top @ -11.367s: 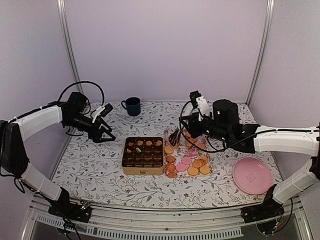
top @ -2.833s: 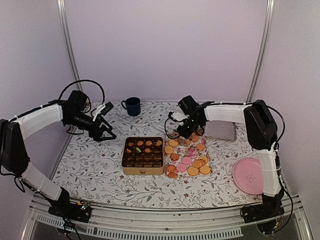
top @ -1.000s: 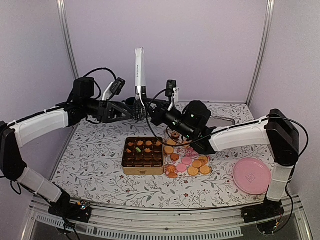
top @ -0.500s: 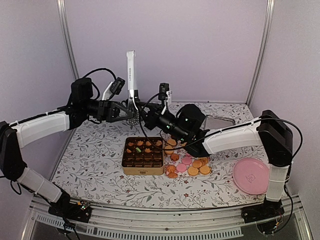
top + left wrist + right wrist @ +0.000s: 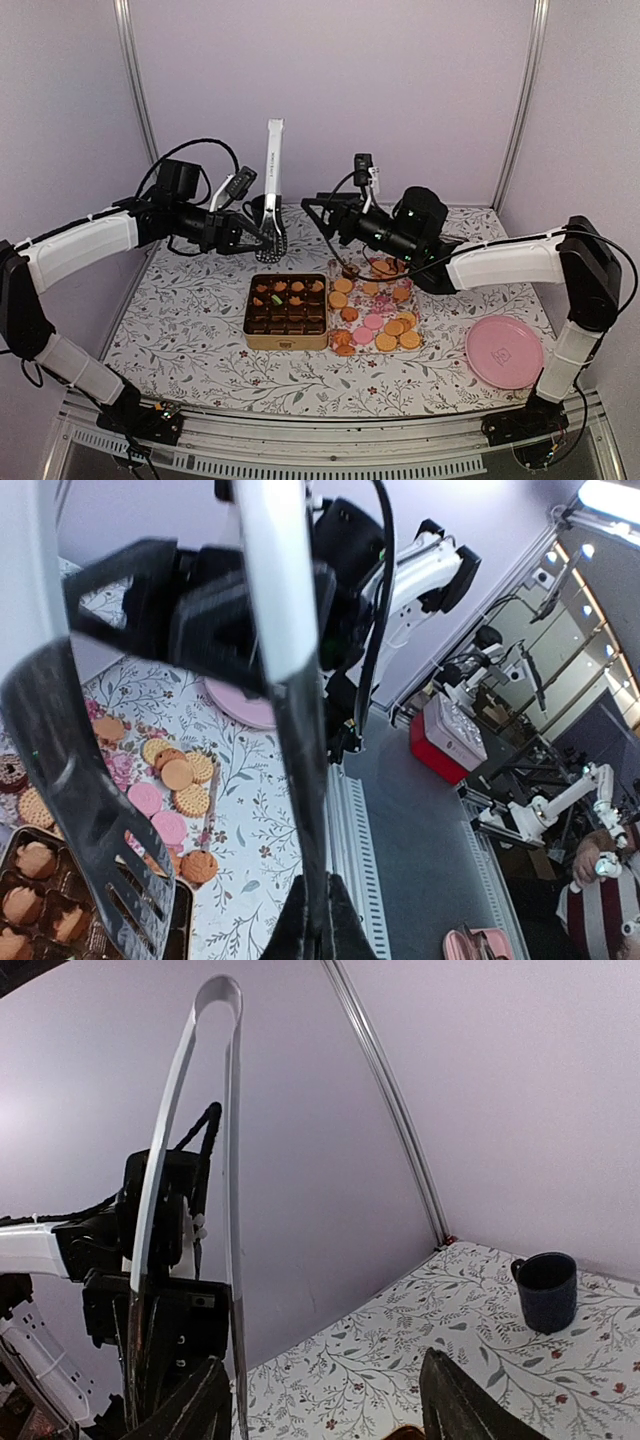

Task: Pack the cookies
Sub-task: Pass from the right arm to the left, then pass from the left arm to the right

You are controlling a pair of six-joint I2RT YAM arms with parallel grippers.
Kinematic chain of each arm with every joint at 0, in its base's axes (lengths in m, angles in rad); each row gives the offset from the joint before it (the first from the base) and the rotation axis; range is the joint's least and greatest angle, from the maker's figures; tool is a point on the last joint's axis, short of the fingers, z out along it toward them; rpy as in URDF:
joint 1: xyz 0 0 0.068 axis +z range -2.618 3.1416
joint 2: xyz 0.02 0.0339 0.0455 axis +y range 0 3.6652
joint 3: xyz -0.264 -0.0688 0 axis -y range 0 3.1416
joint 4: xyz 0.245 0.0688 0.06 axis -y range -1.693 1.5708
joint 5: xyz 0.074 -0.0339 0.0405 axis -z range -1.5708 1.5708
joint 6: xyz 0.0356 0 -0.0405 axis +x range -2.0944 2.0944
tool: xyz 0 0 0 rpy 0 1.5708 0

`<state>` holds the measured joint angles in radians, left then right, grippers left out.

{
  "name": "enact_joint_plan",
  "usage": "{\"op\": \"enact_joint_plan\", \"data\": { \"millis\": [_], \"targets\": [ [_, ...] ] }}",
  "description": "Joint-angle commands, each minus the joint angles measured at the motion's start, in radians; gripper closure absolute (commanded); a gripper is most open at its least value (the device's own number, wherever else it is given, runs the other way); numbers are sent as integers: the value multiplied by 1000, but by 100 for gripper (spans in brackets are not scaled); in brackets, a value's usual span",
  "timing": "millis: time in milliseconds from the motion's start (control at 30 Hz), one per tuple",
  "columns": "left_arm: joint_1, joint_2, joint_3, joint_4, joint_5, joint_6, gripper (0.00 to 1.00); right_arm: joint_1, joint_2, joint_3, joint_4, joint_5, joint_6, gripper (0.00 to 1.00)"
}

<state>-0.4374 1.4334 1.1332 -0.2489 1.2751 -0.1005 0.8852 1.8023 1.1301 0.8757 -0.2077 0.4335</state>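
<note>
The cookies [image 5: 394, 327], mostly golden-orange rounds with a few pink ones, are lying flat in a loose cluster just right of the gold tin [image 5: 286, 343], while several more, one of them green, are sitting in the tin's far compartments.

The tin [image 5: 287, 311] sits mid-table [image 5: 190, 320]. Some cookies [image 5: 394, 327] lie in its back compartments, but most lie just right of it. Farther right of the tin, nearer the front edge, is the plate [image 5: 505, 351]. Behind the tin stands the mug [image 5: 545, 1290] (half hidden from above), and the tongs [image 5: 272, 190] are upright in front of it.
</note>
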Motion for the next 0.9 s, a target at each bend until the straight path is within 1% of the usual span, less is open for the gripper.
{"op": "enact_joint_plan", "data": {
  "millis": [0, 67, 167, 200, 300, 367, 433, 467, 667, 733, 867],
  "targets": [
    [-28, 14, 36, -241, -30, 268, 100, -34, -138, -28, -155, -181, -104, 33],
    [-44, 18, 59, -308, -39, 354, 100, -43, -149, -6, -250, -243, -118, 33],
    [-88, 44, 114, -443, -134, 482, 100, -55, -169, 5, -336, -334, -139, 33],
    [-101, 50, 126, -475, -168, 514, 100, -59, -179, -1, -347, -370, -140, 30],
    [-131, 57, 143, -544, -269, 596, 100, -61, -197, 4, -433, -437, -176, 18],
    [-156, 55, 146, -568, -333, 640, 100, -61, -204, 18, -499, -464, -206, 14],
    [-183, 53, 145, -588, -381, 675, 100, -65, -222, 20, -533, -485, -234, 9],
    [-190, 53, 144, -598, -402, 691, 100, -68, -232, 19, -541, -496, -246, 8],
    [-235, 55, 124, -616, -487, 735, 100, -92, -292, 44, -620, -583, -305, 7],
    [-243, 56, 119, -619, -505, 743, 100, -97, -287, 71, -699, -600, -331, 7],
    [-250, 56, 119, -621, -527, 755, 100, -100, -244, 179, -893, -640, -392, 10]
  ]
}}
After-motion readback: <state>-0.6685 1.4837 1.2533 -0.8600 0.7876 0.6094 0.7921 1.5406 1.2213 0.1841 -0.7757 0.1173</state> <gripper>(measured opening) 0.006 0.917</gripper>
